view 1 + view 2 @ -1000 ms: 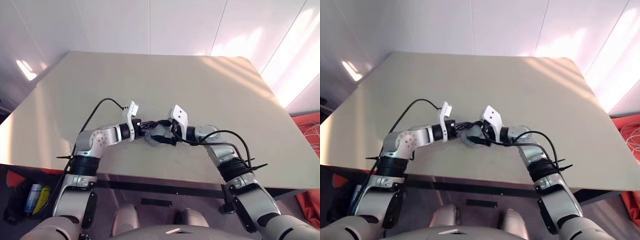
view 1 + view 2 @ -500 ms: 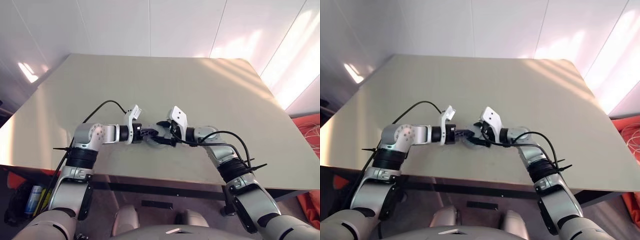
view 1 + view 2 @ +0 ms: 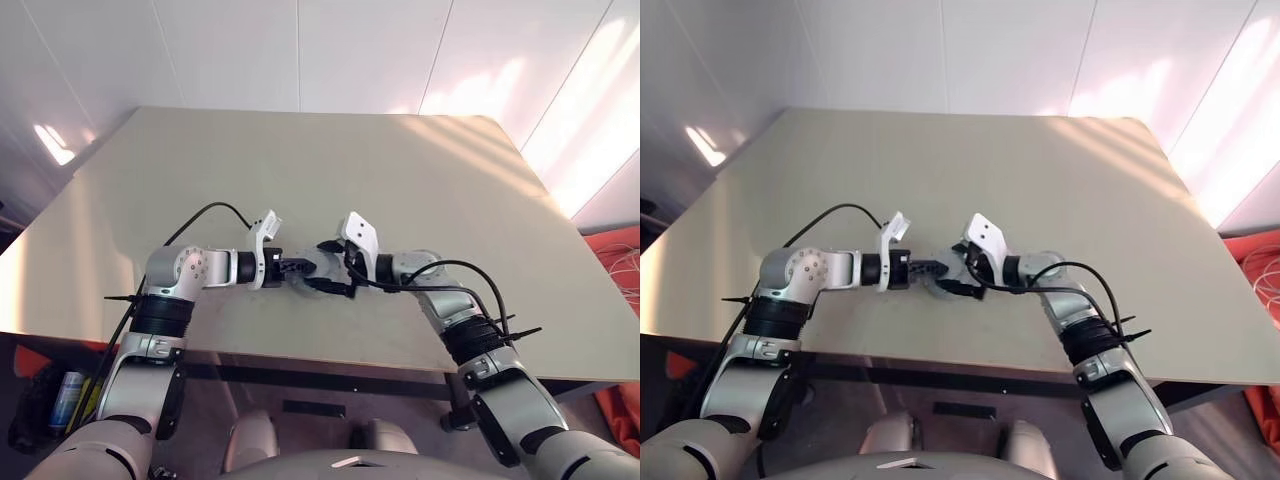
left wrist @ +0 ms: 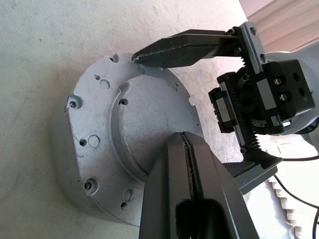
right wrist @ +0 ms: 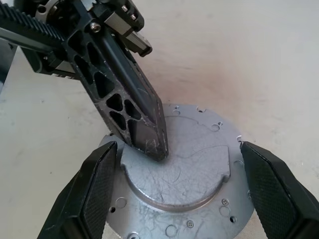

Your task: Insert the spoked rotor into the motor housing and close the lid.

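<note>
The motor housing (image 5: 184, 186) sits closed on the beige table (image 3: 420, 190), near its front edge, the lid (image 4: 134, 144) down with its plain grey back upward; the left gripper (image 5: 152, 142), fingers pressed together and holding nothing, rests its tips on the lid's raised centre; the right gripper (image 5: 182, 196) straddles the case, jaws wide at 12 and 6 o'clock, gripping nothing.

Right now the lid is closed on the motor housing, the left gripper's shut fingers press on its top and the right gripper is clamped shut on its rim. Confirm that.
Not quite: in the right wrist view the right gripper stands open, fingers either side of the lid, clear of its rim. The left gripper does press there, shut.
</note>
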`<state>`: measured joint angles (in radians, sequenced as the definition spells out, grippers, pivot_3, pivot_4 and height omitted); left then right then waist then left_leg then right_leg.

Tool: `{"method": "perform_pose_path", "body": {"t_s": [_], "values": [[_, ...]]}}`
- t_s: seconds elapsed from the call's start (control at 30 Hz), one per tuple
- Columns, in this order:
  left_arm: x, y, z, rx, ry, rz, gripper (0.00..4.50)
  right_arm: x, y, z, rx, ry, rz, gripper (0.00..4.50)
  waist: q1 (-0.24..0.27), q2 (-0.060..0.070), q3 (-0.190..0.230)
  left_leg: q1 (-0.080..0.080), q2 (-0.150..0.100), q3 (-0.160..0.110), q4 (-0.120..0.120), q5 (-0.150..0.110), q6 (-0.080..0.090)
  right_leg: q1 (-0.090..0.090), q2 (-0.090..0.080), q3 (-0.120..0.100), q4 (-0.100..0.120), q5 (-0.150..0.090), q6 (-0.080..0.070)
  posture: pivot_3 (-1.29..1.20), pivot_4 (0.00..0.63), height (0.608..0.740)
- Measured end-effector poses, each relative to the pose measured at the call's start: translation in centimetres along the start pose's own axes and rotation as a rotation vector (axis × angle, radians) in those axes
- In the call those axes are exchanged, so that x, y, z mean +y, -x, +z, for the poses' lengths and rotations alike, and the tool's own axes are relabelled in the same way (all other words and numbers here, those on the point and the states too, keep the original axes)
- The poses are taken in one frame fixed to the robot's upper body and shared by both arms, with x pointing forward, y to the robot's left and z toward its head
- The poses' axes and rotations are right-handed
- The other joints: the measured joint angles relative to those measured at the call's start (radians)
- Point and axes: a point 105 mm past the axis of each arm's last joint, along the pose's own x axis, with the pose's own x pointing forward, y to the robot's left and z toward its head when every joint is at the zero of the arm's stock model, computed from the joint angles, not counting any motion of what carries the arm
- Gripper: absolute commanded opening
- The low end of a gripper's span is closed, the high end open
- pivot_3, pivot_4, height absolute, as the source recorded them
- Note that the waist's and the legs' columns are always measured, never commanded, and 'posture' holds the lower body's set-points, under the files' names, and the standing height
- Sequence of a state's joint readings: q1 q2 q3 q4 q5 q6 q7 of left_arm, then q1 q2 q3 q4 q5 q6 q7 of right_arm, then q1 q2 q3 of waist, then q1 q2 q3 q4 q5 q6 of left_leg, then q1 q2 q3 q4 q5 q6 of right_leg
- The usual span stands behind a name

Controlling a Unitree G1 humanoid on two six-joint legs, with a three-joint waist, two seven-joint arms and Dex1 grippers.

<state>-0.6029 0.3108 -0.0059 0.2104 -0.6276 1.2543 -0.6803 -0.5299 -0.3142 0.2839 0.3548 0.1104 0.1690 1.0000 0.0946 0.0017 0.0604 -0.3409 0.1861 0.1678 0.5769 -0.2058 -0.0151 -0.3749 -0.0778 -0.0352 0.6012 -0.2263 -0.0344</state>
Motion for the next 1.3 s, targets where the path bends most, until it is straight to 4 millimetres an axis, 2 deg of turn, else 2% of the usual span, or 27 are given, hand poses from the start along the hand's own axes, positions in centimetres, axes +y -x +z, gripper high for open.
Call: {"method": "perform_pose_path", "body": {"t_s": [0.07, 0.23, 0.3, 0.37, 0.47, 0.6, 0.7, 0.8, 0.93, 1.3], "values": [[0.0, 0.0, 0.0, 0.000, -0.001, -0.001, 0.00, -0.1, 0.6, 0.6, -0.002, 0.002, 0.009, 4.49, 0.000, 0.000, 0.000, 0.000, 0.000, 0.000, 0.000, 0.000, 0.000, -0.001, 0.000, 0.000, 0.000, 0.000, 0.000, 0.00, 0.000, 0.740], [0.0, 0.0, 0.0, -0.001, 0.000, -0.002, 0.00, -1.4, 2.9, 4.6, -0.067, 0.040, -0.014, 4.49, 0.001, 0.000, 0.000, 0.000, 0.000, -0.002, -0.001, 0.000, 0.000, -0.001, 0.000, 0.000, 0.000, 0.000, 0.000, 0.00, 0.000, 0.740], [0.0, -0.1, 0.0, -0.001, 0.002, -0.003, 0.00, -2.4, 4.1, 4.9, -0.025, 0.063, -0.050, 4.49, 0.003, 0.000, 0.000, 0.000, 0.000, -0.002, -0.001, 0.000, 0.000, 0.000, 0.000, 0.000, 0.000, 0.000, 0.000, 0.00, 0.000, 0.740], [0.0, -0.1, -0.1, 0.000, 0.006, -0.004, 0.00, -3.6, 5.7, 4.1, 0.057, 0.047, -0.107, 4.49, 0.004, 0.000, 0.000, 0.000, -0.001, -0.002, -0.001, 0.000, 0.000, 0.000, 0.000, 0.000, 0.000, 0.000, 0.001, 0.00, 0.000, 0.740], [0.0, -0.3, 0.0, -0.003, 0.008, -0.007, 0.00, -4.4, 7.5, 2.2, 0.163, -0.069, -0.158, 4.49, 0.003, 0.000, 0.000, 0.000, 0.000, -0.003, -0.001, 0.000, 0.000, 0.000, 0.000, 0.000, 0.000, -0.001, 0.002, 0.00, 0.000, 0.740], [0.0, -0.5, 0.2, -0.014, 0.007, -0.013, 0.00, -4.8, 9.5, -0.3, 0.195, -0.505, -0.223, 4.49, 0.002, 0.001, 0.000, 0.000, -0.001, -0.003, -0.001, 0.000, -0.001, 0.000, 0.000, 0.001, 0.000, -0.002, 0.003, 0.00, 0.000, 0.740], [0.0, -0.6, 0.2, -0.021, 0.007, -0.017, 0.00, -3.6, 10.1, -1.2, 0.215, -0.763, -0.198, 4.49, 0.003, 0.001, 0.000, 0.000, 0.000, -0.003, -0.002, 0.001, -0.001, -0.001, 0.001, 0.001, 0.000, -0.001, 0.002, 0.00, 0.000, 0.740], [0.0, -0.6, 0.2, -0.022, 0.008, -0.016, 0.00, -2.3, 9.4, -1.5, 0.219, -0.925, -0.156, 4.49, 0.004, 0.001, 0.000, 0.000, 0.000, -0.003, -0.002, 0.001, -0.002, -0.001, 0.001, 0.001, 0.000, -0.001, 0.002, 0.00, 0.000, 0.740], [0.0, -0.7, 0.2, -0.029, 0.005, -0.018, 0.00, 0.1, 6.4, -1.4, 0.221, -1.095, -0.059, 4.49, 0.004, 0.002, 0.000, 0.001, 0.000, -0.003, -0.004, 0.003, -0.005, -0.002, 0.001, 0.001, 0.000, -0.002, 0.002, 0.00, 0.000, 0.740], [0.4, -0.2, 0.3, -0.041, 0.010, 0.000, 0.00, 1.7, 1.9, -0.1, 0.174, -1.220, -0.001, 4.49, 0.002, 0.001, 0.000, 0.004, 0.000, -0.003, -0.014, 0.010, -0.016, -0.005, 0.002, 0.003, 0.000, -0.004, 0.004, 0.00, 0.000, 0.740]]}}
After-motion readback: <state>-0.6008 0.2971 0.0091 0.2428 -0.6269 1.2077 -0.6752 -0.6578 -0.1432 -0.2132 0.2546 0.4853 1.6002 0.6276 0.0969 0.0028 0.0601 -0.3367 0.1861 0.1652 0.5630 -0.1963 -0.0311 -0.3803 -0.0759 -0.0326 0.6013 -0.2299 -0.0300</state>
